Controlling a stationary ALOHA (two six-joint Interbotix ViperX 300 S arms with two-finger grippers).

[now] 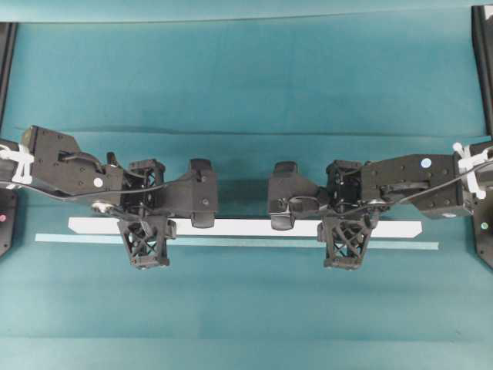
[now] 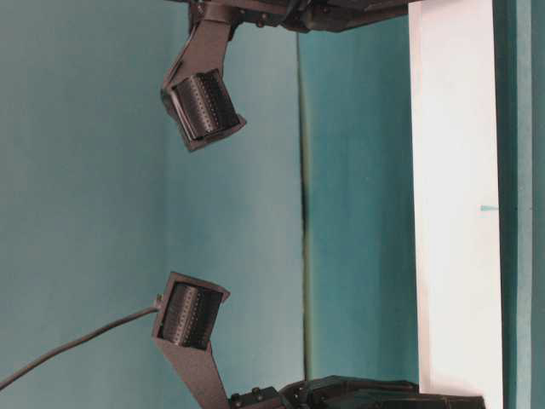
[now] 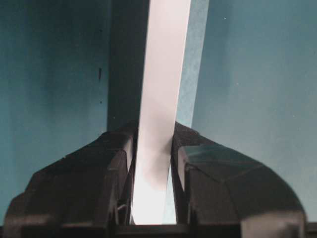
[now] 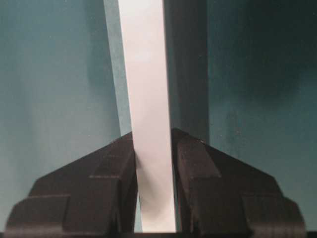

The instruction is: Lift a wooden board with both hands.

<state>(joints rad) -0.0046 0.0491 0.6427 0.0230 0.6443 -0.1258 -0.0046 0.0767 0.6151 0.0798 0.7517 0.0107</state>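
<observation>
Both sets of fingers are closed on the wooden board (image 1: 254, 228), the left gripper (image 1: 148, 243) near one end, the right gripper (image 1: 345, 243) near the other. It seems raised off the teal counter (image 1: 246, 85). Best to raise both evenly, keeping it level. Both arms reach inward, wrists pitched down

You see the white board (image 1: 254, 228) running nine to three, left gripper (image 1: 146, 239) and right gripper (image 1: 344, 240) clamping it.
</observation>
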